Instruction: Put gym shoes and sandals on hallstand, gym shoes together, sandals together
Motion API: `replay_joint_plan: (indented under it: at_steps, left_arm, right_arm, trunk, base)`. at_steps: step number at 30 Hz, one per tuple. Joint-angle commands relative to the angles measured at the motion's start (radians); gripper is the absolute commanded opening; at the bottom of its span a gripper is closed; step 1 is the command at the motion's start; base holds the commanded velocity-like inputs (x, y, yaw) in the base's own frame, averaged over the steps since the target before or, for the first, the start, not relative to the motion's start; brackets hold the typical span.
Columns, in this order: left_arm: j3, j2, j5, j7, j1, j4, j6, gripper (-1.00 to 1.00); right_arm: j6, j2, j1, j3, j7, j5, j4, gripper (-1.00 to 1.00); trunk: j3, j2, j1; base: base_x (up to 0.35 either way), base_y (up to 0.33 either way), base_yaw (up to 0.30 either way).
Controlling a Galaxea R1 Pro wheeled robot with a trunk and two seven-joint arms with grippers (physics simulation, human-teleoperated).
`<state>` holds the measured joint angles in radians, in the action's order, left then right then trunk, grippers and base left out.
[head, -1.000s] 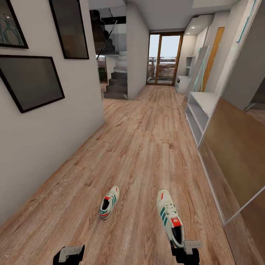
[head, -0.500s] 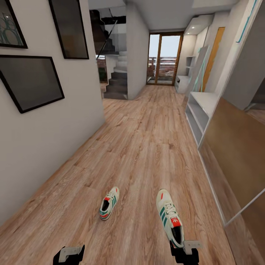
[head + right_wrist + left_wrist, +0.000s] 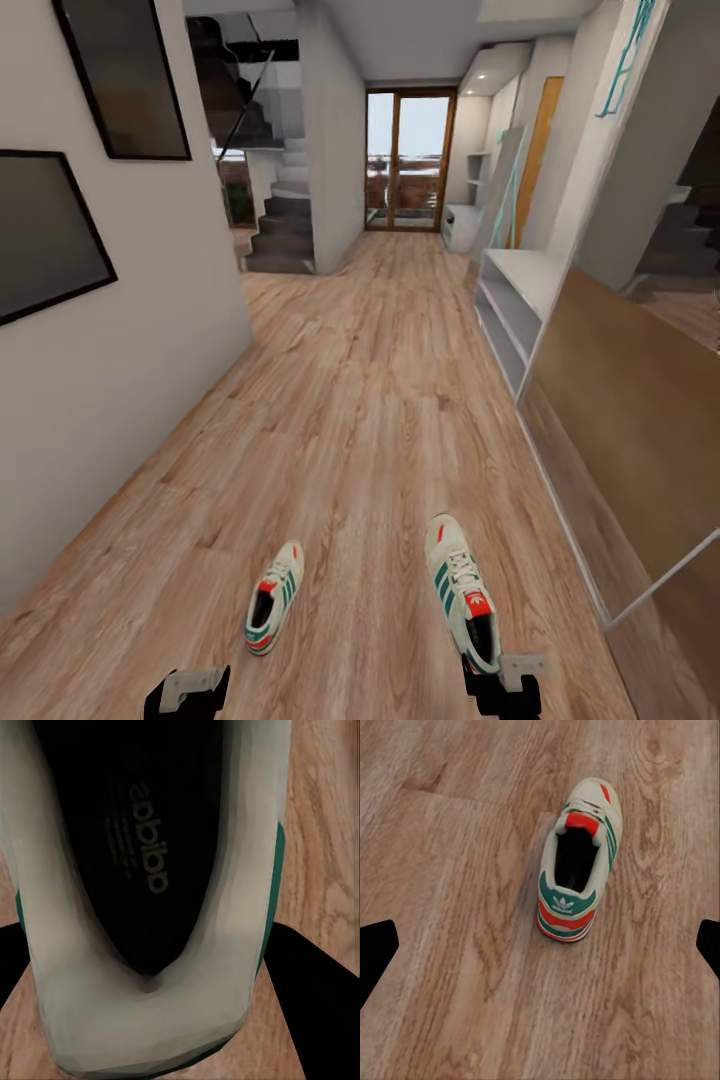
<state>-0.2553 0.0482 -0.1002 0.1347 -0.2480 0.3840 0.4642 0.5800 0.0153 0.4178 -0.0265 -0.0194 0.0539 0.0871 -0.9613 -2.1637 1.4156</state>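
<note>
One cream gym shoe with green stripes is held off the corridor floor by its heel in my right gripper, which is shut on it. The right wrist view shows its heel and dark insole between the fingers. The other gym shoe lies on the planks in front of my left gripper. That gripper hangs open above the shoe. Far down the corridor on the right stands the hallstand, with white wall shelves above it. The sandals are out of view.
A nearer low white unit with two open tiers runs along the right wall, followed by a brown panel. A white wall with framed pictures bounds the left. Stairs and a glass door lie ahead.
The camera has moved, shifting the corridor left in the picture. The floor shoe now sits lower and further left in view. The held shoe and both grippers keep their places.
</note>
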Motion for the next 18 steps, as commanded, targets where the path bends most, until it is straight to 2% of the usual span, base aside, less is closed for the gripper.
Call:
replay_joint_plan:
  at_steps: [1, 7, 14, 18]
  left_arm:
    - [-0.009, -0.001, -0.01, 0.005, -0.001, -0.001, 0.004, 1.0]
    - [-0.009, 0.0, -0.01, 0.005, -0.001, -0.001, 0.004, 1.0]
    - [-0.009, -0.001, -0.01, 0.005, -0.001, -0.001, 0.004, 1.0]
    - [-0.009, 0.0, -0.011, 0.005, -0.001, -0.001, 0.004, 1.0]
  right_arm:
    - [0.003, 0.0, 0.001, -0.003, -0.002, 0.006, -0.001, -1.0]
    - [0.003, 0.0, 0.001, -0.003, -0.002, 0.006, -0.001, -1.0]
    - [0.003, 0.0, 0.001, -0.003, -0.002, 0.006, -0.001, -1.0]
    - [0.004, -0.001, 0.001, -0.003, -0.003, 0.006, 0.0, -1.0]
  trunk:
    - [-0.001, 0.0, 0.0]
    - [-0.001, 0.0, 0.0]
    - [-0.001, 0.0, 0.0]
    - [-0.001, 0.0, 0.0]
  base:
    - [0.306, 0.17, -0.295]
    - [0.271, 0.22, -0.298]
    - [0.188, 0.284, -0.292]
    - [0.13, 0.303, -0.132]
